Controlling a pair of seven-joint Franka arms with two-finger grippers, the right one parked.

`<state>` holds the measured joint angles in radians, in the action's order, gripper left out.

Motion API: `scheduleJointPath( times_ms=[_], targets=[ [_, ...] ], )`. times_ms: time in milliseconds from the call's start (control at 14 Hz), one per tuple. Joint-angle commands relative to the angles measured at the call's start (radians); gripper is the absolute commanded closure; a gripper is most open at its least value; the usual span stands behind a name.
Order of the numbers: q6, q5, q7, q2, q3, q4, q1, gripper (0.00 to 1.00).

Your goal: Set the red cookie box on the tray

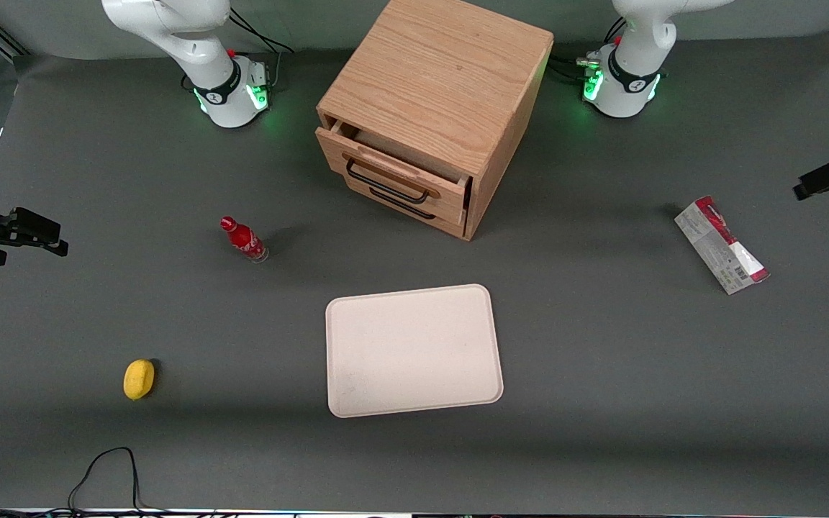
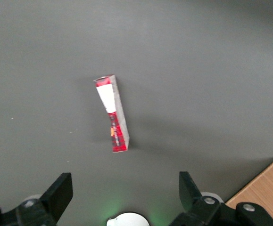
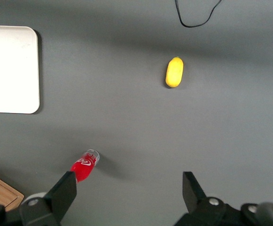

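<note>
No text could be read in any view. The box, at the right of the front view, bore a grey-white panel with a barcode and small print, all illegible; its red face carried unreadable marks. The red bottle, left of centre, showed a white script logo, not legible.

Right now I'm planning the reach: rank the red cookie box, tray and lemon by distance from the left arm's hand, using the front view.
The hand hangs open at the working arm's end.
1. Red cookie box, beside it.
2. Tray, mid-table.
3. Lemon, toward the parked arm's end.
</note>
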<state>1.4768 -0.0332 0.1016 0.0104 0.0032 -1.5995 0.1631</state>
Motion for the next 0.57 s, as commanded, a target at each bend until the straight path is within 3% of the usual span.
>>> scheduleJointPath(
  times_ms=[0,214,500],
  targets=[
    [-0.035,-0.011,-0.034,-0.023,-0.008,0.049,0.100,0.00],
    [-0.079,-0.047,-0.039,-0.021,-0.005,0.047,0.165,0.00],
    [-0.110,-0.068,0.016,-0.014,-0.014,0.026,0.153,0.00]
  ],
)
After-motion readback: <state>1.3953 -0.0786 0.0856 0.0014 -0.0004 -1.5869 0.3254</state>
